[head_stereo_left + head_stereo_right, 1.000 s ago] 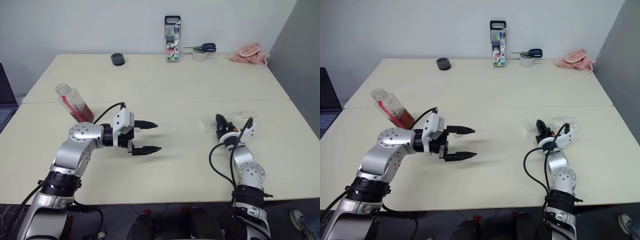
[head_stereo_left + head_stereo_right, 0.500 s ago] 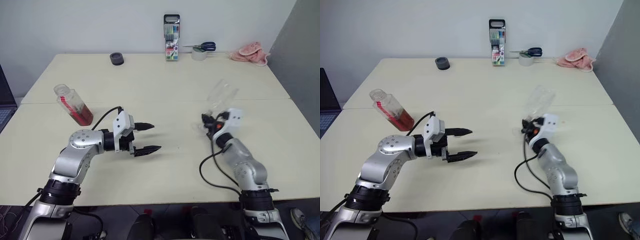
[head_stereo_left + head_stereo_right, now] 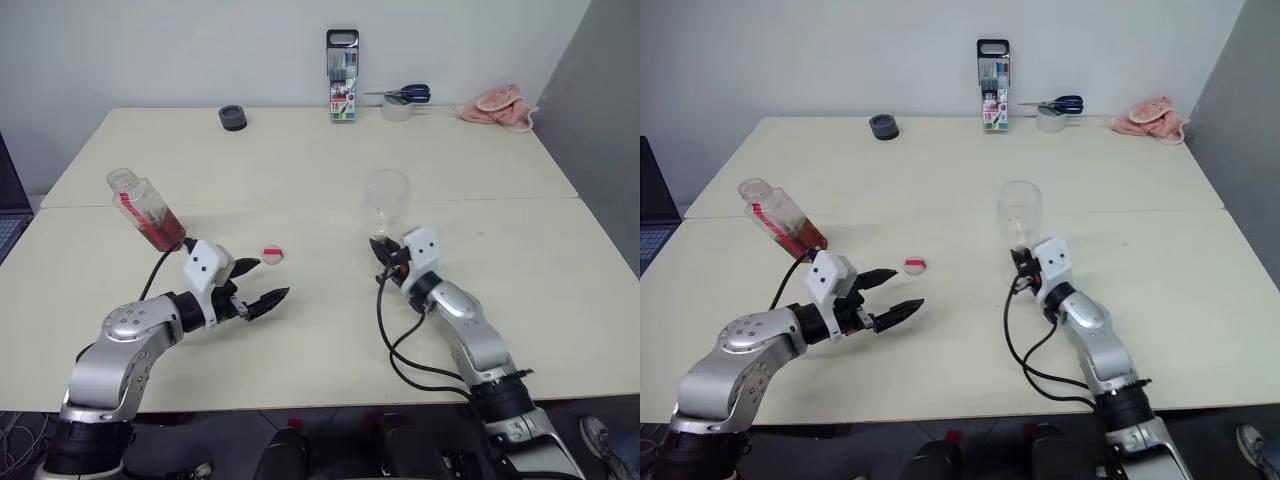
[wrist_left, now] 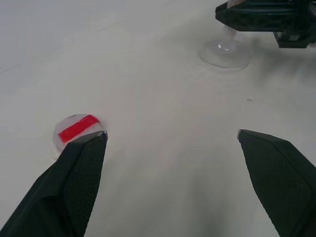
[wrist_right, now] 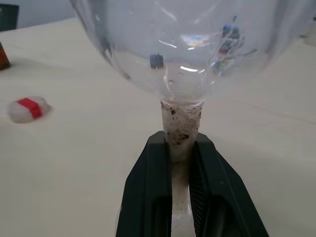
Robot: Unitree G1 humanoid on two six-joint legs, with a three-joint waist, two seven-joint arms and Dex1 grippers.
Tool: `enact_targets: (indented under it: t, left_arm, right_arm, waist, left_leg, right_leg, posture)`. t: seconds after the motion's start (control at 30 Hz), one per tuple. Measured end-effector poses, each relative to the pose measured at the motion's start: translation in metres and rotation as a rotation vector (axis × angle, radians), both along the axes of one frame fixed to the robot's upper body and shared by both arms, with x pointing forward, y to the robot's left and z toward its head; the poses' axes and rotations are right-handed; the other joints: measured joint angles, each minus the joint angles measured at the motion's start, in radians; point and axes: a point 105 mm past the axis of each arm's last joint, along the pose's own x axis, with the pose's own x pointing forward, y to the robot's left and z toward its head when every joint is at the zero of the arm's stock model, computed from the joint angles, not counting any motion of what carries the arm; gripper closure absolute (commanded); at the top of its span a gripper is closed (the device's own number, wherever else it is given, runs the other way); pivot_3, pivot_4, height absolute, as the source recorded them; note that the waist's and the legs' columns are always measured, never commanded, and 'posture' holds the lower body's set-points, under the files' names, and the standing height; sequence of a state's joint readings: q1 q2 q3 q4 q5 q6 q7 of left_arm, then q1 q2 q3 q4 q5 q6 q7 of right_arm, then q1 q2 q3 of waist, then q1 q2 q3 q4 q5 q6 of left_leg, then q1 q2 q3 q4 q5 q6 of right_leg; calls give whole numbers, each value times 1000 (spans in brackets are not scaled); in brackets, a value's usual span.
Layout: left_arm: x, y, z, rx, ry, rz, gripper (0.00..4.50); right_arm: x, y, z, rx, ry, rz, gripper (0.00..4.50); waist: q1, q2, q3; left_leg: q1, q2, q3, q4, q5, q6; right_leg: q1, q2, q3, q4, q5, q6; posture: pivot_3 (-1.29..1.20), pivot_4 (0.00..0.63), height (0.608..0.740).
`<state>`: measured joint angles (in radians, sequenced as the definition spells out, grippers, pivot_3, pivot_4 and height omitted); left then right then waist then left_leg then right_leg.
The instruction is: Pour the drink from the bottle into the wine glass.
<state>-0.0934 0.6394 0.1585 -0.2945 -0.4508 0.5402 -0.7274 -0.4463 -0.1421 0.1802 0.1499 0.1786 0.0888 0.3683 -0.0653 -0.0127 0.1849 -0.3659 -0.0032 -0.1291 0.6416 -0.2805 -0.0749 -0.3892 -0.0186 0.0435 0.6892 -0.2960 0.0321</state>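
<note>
The right gripper (image 3: 383, 252) is clamped on the thin stem of the wine glass (image 3: 386, 197), which stands upright and empty near the table's (image 3: 300, 160) middle. The left gripper (image 3: 262, 281) hangs just above the table with its fingers spread wide, empty — the white cap (image 3: 272, 256) with its red stripe lies just beyond it. The bottle (image 3: 146, 209), uncapped and upright, sits at the left with the drink (image 3: 165, 229) pooled in its lower end

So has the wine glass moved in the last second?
Yes. The wine glass went from lying down to upright, and shifted left toward the marker case.
</note>
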Motion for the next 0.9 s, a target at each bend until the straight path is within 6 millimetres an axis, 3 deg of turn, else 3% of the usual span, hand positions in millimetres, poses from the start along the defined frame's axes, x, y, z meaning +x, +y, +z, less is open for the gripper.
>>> enact_targets:
  t: [0.13,0.2,0.3,0.4,0.67,0.87,0.9]
  left_arm:
    - [1,12,5,-6,-12,80,0]
    - [2,15,5,-5,-12,97,0]
    - [2,19,6,-5,-13,119,0]
    - [4,22,8,-4,-17,129,0]
    - [5,25,7,-6,-17,116,0]
    - [9,17,29,6,-101,36,0]
    - [9,16,33,9,-120,18,0]
  right_arm:
    - [15,33,33,23,-112,87,4335]
    - [19,44,31,12,-120,110,4335]
    - [26,59,8,-18,-62,124,4335]
    - [30,62,-6,-48,-43,128,4335]
    - [32,59,-20,-85,-43,132,4335]
    - [31,61,-21,-77,-40,155,4335]
    - [30,61,-21,-74,-39,157,3614]
  waist:
    - [4,-1,0]
    - [7,-1,0]
    - [9,-1,0]
    - [11,-1,0]
    - [7,-1,0]
    - [7,-1,0]
    - [6,-1,0]
  left_leg:
    - [0,0,-1,0,0,0]
    - [0,-1,-1,0,0,0]
    - [-1,-2,0,0,0,0]
    - [-1,-2,0,0,0,0]
    - [-1,-1,0,0,0,0]
    - [0,-1,0,0,0,0]
    - [0,-1,0,0,0,0]
  right_leg:
    - [0,0,-1,0,0,0]
    - [0,0,-1,-1,0,0]
    - [0,-2,-1,-2,0,0]
    - [0,-2,-1,-2,0,0]
    - [0,-1,-1,-1,0,0]
    - [0,-1,-1,-1,0,0]
    - [0,-1,-1,-1,0,0]
  posture:
    - [0,150,740]
    - [0,150,740]
    - [0,150,740]
    - [0,150,740]
    - [0,150,740]
    - [0,150,740]
    - [0,150,740]
